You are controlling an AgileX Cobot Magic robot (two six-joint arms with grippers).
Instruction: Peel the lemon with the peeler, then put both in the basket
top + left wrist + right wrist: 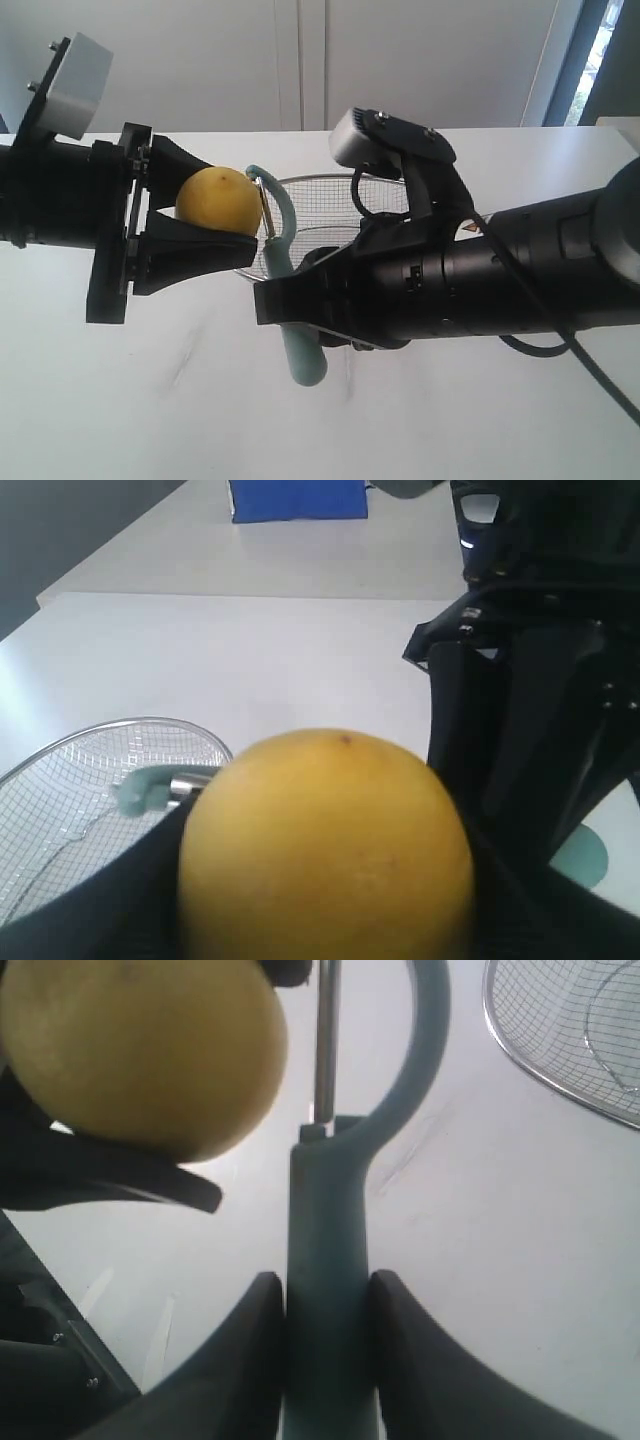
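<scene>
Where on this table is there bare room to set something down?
Bare table runs along the near edge of the exterior view and behind the basket. The middle is crowded: the left gripper with the lemon meets the right gripper with the peeler.

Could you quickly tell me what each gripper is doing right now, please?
Left gripper: closed on the lemon.
Right gripper: closed on the peeler, by its handle.
</scene>
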